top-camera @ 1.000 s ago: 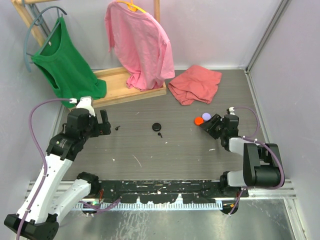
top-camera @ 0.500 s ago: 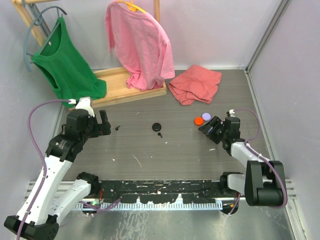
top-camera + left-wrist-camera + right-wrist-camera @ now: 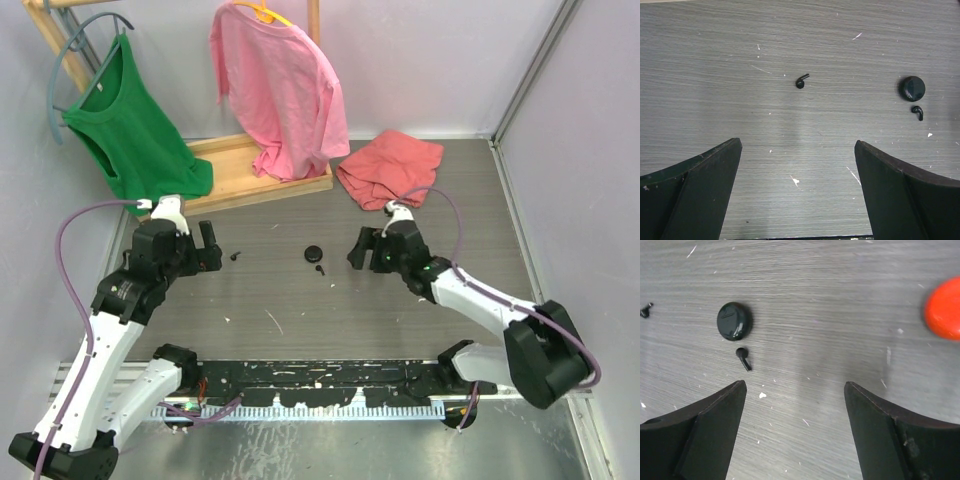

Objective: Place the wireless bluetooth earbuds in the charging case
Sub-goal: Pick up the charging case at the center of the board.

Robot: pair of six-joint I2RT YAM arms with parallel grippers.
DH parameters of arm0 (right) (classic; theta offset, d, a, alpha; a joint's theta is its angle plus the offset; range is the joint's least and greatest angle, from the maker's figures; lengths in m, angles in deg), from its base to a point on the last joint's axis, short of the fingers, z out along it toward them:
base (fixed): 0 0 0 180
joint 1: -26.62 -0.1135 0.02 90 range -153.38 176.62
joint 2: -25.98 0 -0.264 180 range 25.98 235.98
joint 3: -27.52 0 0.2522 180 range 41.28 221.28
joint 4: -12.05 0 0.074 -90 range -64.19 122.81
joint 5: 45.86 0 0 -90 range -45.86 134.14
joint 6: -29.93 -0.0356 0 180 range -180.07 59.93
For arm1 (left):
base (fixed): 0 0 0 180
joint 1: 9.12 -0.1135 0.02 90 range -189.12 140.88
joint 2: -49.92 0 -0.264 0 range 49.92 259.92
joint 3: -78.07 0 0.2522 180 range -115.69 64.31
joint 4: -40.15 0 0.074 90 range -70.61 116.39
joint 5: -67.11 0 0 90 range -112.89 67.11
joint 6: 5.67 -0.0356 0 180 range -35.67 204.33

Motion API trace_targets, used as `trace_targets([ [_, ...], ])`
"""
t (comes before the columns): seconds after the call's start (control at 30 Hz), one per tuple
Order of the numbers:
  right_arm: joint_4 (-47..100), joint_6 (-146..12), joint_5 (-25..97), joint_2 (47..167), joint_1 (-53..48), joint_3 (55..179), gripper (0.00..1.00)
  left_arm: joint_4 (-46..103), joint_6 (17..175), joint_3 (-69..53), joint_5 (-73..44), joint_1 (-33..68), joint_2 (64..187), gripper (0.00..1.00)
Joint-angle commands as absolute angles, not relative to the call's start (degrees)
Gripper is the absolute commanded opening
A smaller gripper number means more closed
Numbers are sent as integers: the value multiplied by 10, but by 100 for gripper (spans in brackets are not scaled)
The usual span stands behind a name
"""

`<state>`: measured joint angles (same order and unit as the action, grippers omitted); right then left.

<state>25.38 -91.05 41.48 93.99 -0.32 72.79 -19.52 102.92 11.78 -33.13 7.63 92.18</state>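
Top external view: at the left, the left gripper (image 3: 211,247) is held over the grey table (image 3: 270,310), its fingers spread wide with nothing between them. Just to its right, a black earbud (image 3: 235,255) is seen lying on the table. Near the middle, the round black charging case (image 3: 313,254) is found, and a second black earbud (image 3: 321,269) is set just beside it on the near side, apart from it. The right gripper (image 3: 356,252) is placed close by, its fingers likewise parted widely and empty. In the right wrist view, a red-orange disc (image 3: 944,307) is shown at the right edge.
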Motion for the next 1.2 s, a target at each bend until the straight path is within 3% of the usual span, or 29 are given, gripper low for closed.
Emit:
trace_targets([
  [0.0,219,-840,498,993,-77,787,93,-177,1022,112,-317,70,921,98],
  [0.07,211,-814,518,1017,-107,807,97,-179,1018,111,-312,69,922,98],
  [0.43,195,-747,590,1152,-201,908,96,-176,1012,118,-294,65,913,98],
  [0.77,200,-713,670,1259,-246,989,88,-176,1012,120,-289,60,914,98],
  [1.17,200,-724,683,1326,-252,1017,73,-172,1013,123,-273,56,915,98],
])
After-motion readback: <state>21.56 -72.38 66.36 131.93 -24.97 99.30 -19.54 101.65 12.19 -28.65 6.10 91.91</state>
